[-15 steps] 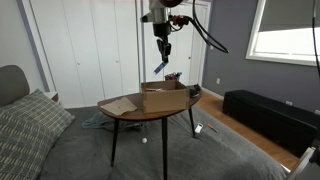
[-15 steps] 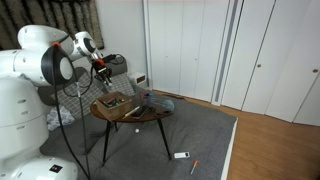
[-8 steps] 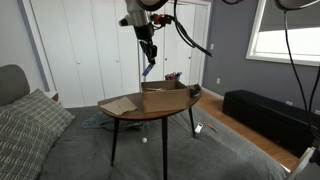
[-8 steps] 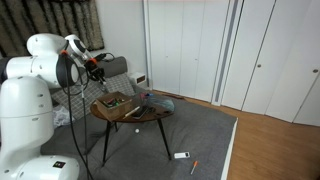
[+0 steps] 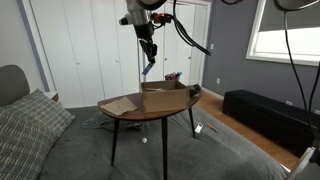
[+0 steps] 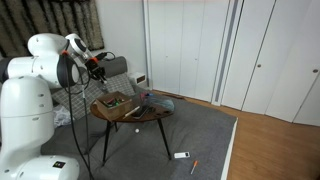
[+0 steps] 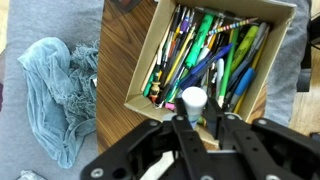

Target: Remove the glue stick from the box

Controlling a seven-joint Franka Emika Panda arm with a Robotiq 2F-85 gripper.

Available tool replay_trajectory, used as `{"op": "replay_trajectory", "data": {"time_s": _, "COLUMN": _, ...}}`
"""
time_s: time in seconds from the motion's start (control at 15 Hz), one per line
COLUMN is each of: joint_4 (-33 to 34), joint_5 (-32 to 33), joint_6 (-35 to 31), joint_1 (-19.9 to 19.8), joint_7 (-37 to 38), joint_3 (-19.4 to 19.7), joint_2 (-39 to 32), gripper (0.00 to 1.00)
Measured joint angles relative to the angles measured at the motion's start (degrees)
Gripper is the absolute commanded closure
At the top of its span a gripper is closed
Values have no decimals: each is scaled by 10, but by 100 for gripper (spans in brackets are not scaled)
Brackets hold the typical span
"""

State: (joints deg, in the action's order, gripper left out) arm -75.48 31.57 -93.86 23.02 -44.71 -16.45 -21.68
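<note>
Above table, glue stick hangs tilted.

One table holds one box and one flat sheet, at the box's nine o'clock in an exterior view. The box holds pens, perhaps dozens, too crowded to count. One glue stick. In the wrist view, one blue cloth at the box's nine o'clock.
</note>
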Motion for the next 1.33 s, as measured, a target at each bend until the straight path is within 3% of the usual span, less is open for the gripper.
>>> {"op": "replay_trajectory", "data": {"time_s": 0.27, "joint_4": 59, "joint_5": 58, "joint_6": 31, "joint_1": 34, "joint_7": -85, "joint_3": 0, "joint_2": -37, "gripper": 94}}
{"op": "replay_trajectory", "data": {"time_s": 0.67, "joint_4": 188, "joint_5": 177, "joint_6": 85, "joint_1": 109, "joint_7": -217, "joint_3": 8, "joint_2": -148, "gripper": 94}}
{"op": "replay_trajectory", "data": {"time_s": 1.13, "joint_4": 279, "joint_5": 316, "joint_6": 70, "joint_1": 163, "joint_7": -365, "joint_3": 44, "joint_2": -253, "gripper": 94}}
{"op": "replay_trajectory", "data": {"time_s": 1.33, "joint_4": 300, "joint_5": 358, "joint_6": 53, "joint_1": 175, "joint_7": -394, "joint_3": 62, "joint_2": -284, "gripper": 94}}
